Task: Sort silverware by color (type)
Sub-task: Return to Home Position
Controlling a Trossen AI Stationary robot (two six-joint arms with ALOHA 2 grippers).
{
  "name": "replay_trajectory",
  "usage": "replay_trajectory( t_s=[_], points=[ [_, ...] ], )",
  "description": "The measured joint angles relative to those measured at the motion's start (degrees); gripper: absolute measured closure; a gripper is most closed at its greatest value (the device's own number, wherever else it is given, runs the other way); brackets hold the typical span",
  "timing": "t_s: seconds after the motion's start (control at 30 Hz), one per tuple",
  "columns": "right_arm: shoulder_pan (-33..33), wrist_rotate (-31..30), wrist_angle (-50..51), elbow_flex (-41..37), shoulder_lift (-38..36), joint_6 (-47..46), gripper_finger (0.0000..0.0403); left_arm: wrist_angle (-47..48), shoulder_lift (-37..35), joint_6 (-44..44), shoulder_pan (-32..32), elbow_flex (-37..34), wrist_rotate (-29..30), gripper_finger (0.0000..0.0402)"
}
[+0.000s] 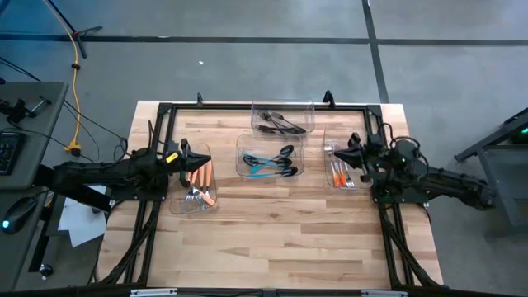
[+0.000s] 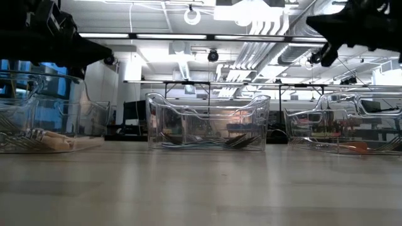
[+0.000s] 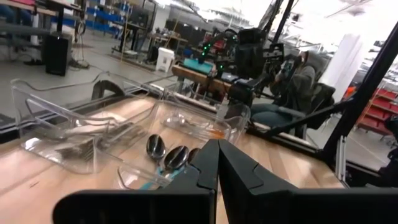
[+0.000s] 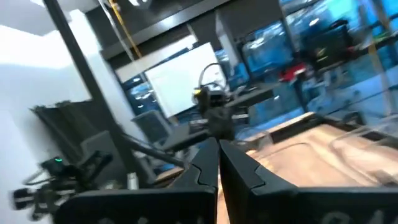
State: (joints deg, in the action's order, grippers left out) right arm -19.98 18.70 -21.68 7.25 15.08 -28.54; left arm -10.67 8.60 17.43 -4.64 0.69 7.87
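Wooden table, four clear bins. Left gripper above 9 o'clock bin, fingers pressed together. Right gripper above 3 o'clock bin, fingers likewise together. Orange silverware in 9 and 3 o'clock bins, teal silverware in centre bin, black silverware in 12 o'clock bin
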Motion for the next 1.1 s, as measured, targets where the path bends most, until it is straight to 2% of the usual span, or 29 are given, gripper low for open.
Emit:
replay_trajectory(
  t_s=[0.2,0.3,0.47,0.6,0.63,0.93,1.1],
  points=[
    [2.0,-6.2,0.3,-6.6,-5.9,7.9,0.0403,0.5,0.0,0.0,0.0,0.0,0.0,0.0401],
    [2.0,-8.2,7.5,-6.7,-7.7,12.6,0.0403,0.5,0.0,0.0,0.0,0.0,0.0,0.0401],
    [2.0,-11.0,12.6,-6.7,-8.9,17.6,0.0403,0.6,0.0,0.0,0.0,0.0,0.0,0.0401],
    [2.0,-21.7,21.0,-6.6,-8.6,14.7,0.0403,0.6,0.0,0.0,0.0,0.0,0.0,0.0401],
    [1.9,-23.0,20.4,-6.5,-8.0,14.7,0.0403,0.6,0.0,0.0,0.0,0.0,0.0,0.0401],
    [1.6,-23.6,21.3,-6.3,-6.2,13.6,0.0403,0.7,-0.4,0.0,0.0,0.0,0.0,0.0401],
    [1.6,-23.6,21.3,-6.3,-6.1,13.6,0.0403,6.1,-6.3,-0.1,0.3,0.0,0.0,0.0401]
  ],
)
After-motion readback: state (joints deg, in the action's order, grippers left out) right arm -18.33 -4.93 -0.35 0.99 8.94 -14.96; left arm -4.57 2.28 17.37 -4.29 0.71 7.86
